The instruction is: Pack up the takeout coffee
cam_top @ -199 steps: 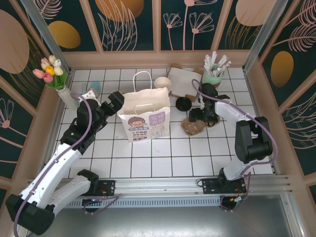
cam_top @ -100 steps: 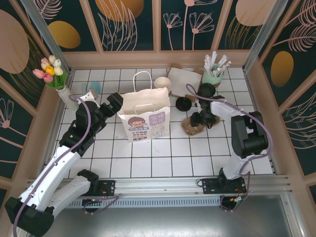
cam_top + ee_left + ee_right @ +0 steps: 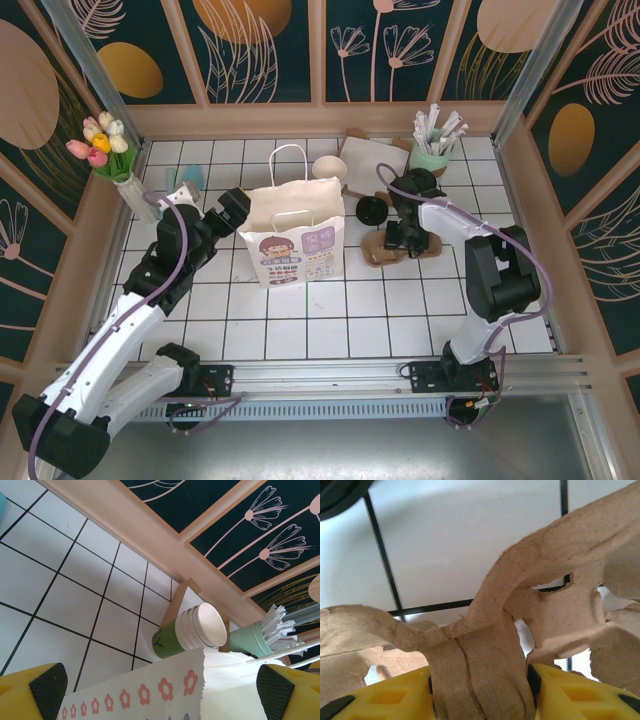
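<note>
Looking from the top view, we see the small dark-green paper cup with black round lid point(image 3: 372, 210) upright on the tiles, right of the white printed paper bag point(image 3: 295, 238) and untouched. The right gripper point(image 3: 400, 238) is down on the brown moulded-pulp cup carrier point(image 3: 383, 255), and the left gripper point(image 3: 236, 207) is at the bag's left edge. Left wrist: jaws spread wide, bag rim between them, gripping nothing. Right wrist: fingers clamped on a carrier rib. We'd guess the cup is light, thin-walled and sloshy, so take it by the mid wall, not the lid, and keep it upright.

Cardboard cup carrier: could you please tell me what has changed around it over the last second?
The right gripper closed on the cardboard cup carrier and clamped its centre handle. The left gripper, the bag and the takeout coffee stayed put.
</note>
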